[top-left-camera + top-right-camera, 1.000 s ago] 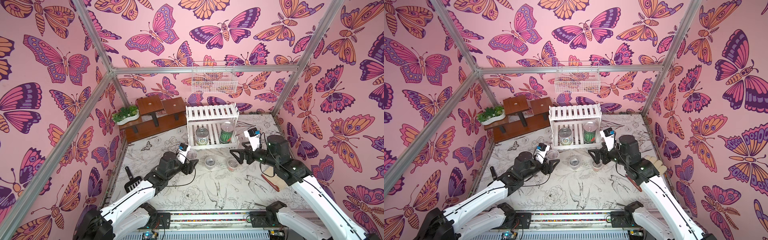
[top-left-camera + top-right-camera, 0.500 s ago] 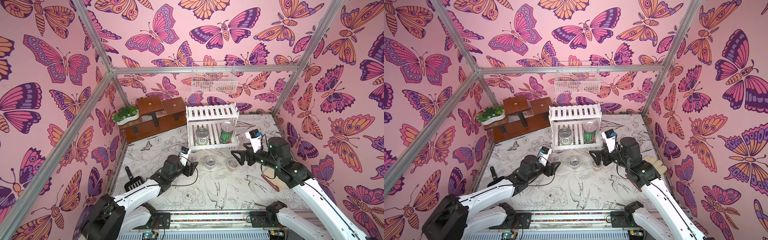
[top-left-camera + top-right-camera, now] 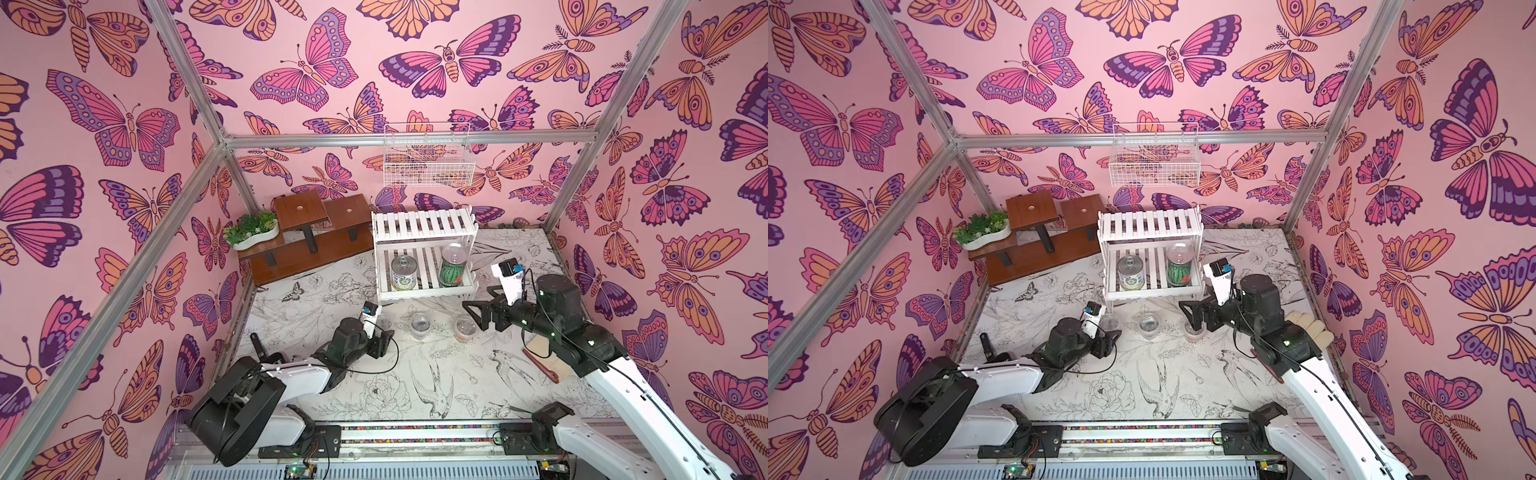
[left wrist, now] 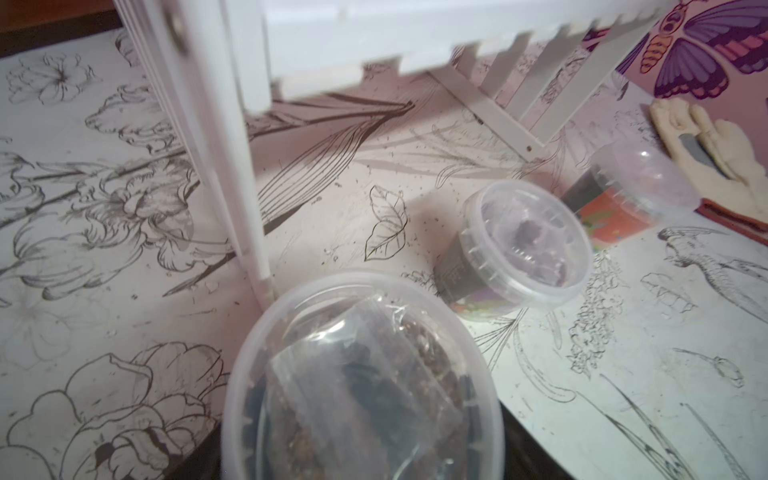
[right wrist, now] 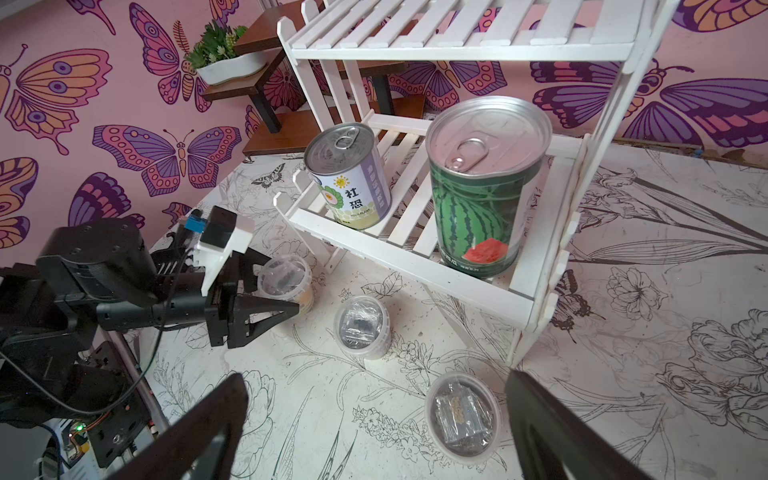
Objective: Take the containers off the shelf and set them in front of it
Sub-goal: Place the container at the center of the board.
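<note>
The white shelf carries a white-labelled can and a watermelon can on its lower tier, both clear in the right wrist view. On the table in front stand a dark cup and a red-orange cup. My left gripper is shut on the yellow-orange cup, low by the shelf's left front leg; its lid fills the left wrist view. My right gripper hangs wide open over the red-orange cup.
A brown stepped stand with a white planter stands left of the shelf. A wire basket hangs on the back wall. A pale glove and a reddish board lie under the right arm.
My left gripper has come down and toward the front with the yellow-orange cup between its fingers. The right gripper has barely shifted and stays open.
</note>
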Controlling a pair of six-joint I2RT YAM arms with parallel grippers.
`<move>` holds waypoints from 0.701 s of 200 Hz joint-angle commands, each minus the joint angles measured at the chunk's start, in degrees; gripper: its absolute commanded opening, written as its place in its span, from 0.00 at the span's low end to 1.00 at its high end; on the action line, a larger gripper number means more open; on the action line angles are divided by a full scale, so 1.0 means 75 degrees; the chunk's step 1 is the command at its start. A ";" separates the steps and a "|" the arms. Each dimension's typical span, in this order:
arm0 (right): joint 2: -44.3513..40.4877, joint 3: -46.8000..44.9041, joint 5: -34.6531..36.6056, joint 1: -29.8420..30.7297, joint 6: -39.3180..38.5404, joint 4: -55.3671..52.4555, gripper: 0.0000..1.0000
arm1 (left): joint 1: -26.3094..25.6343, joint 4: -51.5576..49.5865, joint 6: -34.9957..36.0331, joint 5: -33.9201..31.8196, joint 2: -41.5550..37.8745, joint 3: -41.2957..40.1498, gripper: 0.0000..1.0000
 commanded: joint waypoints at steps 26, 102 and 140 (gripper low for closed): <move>0.0067 0.0161 0.0138 -0.0056 -0.0059 -0.0042 0.99 | -0.0037 0.1465 -0.0103 -0.0238 0.0671 -0.0203 0.53; 0.0323 0.0346 0.0164 -0.0053 -0.0141 -0.0093 0.99 | -0.0037 0.1509 -0.0037 -0.0165 0.0865 -0.0152 0.76; 0.0419 0.0311 0.0125 -0.0063 -0.0112 0.0041 0.99 | -0.0037 0.1204 -0.0101 -0.0045 0.0684 -0.0135 0.84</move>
